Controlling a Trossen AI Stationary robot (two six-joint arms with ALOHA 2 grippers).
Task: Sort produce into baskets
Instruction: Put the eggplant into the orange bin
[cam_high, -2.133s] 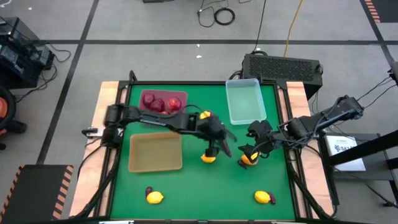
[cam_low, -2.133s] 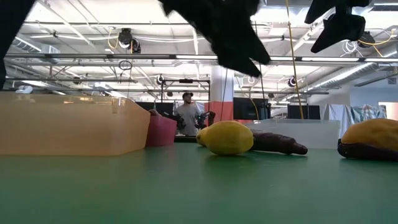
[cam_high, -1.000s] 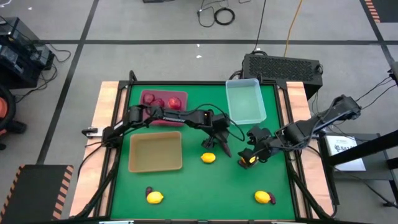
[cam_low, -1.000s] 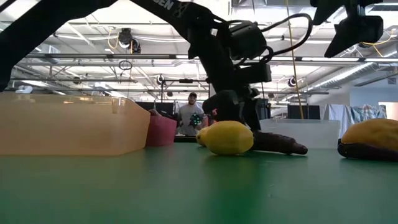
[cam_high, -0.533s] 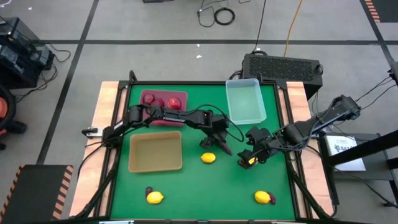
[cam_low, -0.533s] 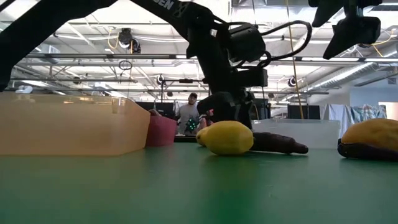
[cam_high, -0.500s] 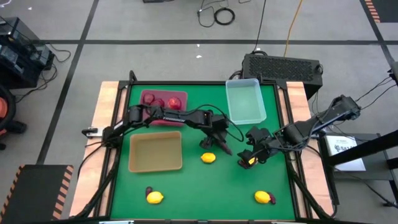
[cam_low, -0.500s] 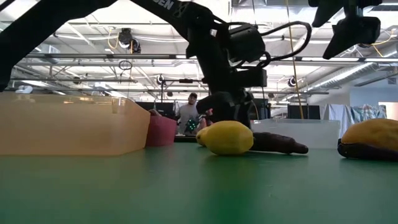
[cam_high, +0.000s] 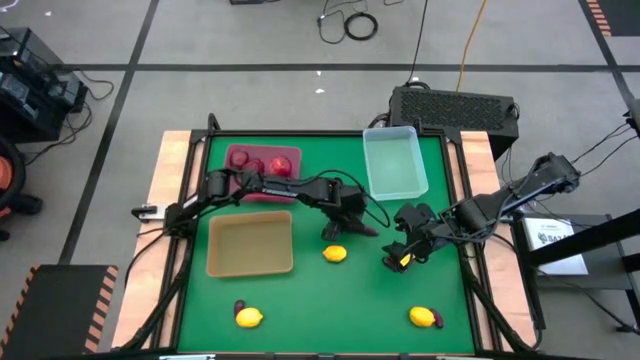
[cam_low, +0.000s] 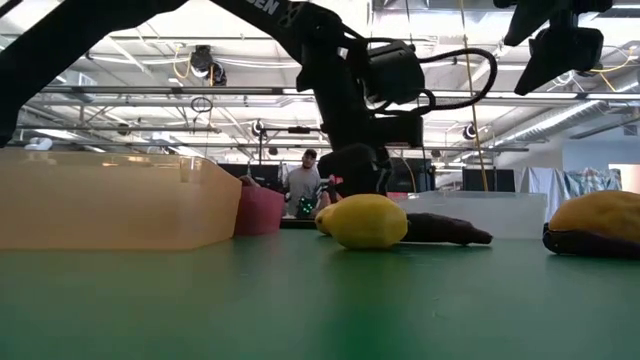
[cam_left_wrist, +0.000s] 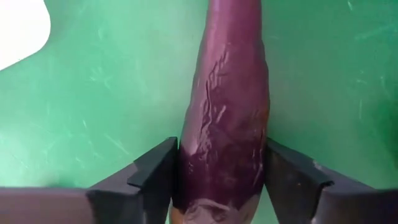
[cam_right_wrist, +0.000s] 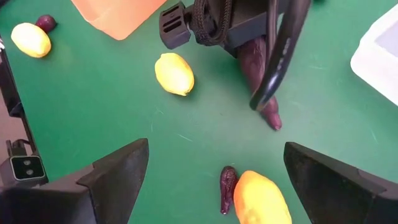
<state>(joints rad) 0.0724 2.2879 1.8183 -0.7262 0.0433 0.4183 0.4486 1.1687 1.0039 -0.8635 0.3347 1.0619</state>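
I am working from my left side to my right. My left gripper (cam_high: 343, 215) is sitting low over the green table mat (cam_high: 300, 300), near its middle, and its two dark fingers (cam_left_wrist: 155, 171) are pressing in on the thick end of a dark purple, elongated eggplant-like vegetable (cam_left_wrist: 227, 118). In the left wrist view both pads are touching its flanks, one on each side, so I am judging this a pinch in progress, not yet a confirmed hold.

The relation that governs my coming move is the vegetable's long axis. It is running straight away from my left palm, in line with my fingers, with the narrow tip pointing forward and the blunt end lying between the pads. My jaws are therefore closing across its width, the short way, which is the correct orientation for a lift.

A yellow lemon-like fruit (cam_high: 335, 253) is lying just beside my left gripper, on the side nearer the table's front edge, apart from the vegetable.

Farther right, my right gripper (cam_high: 405, 245) is hovering with its fingers spread wide and holding nothing. A second yellow fruit (cam_right_wrist: 258, 196) with a small dark purple piece (cam_right_wrist: 227, 180) touching it is lying below that hand. The clear plastic bin (cam_high: 394, 163) is standing beyond both hands, toward the table's far edge; my left hand, already on the vegetable, is the one to carry it.
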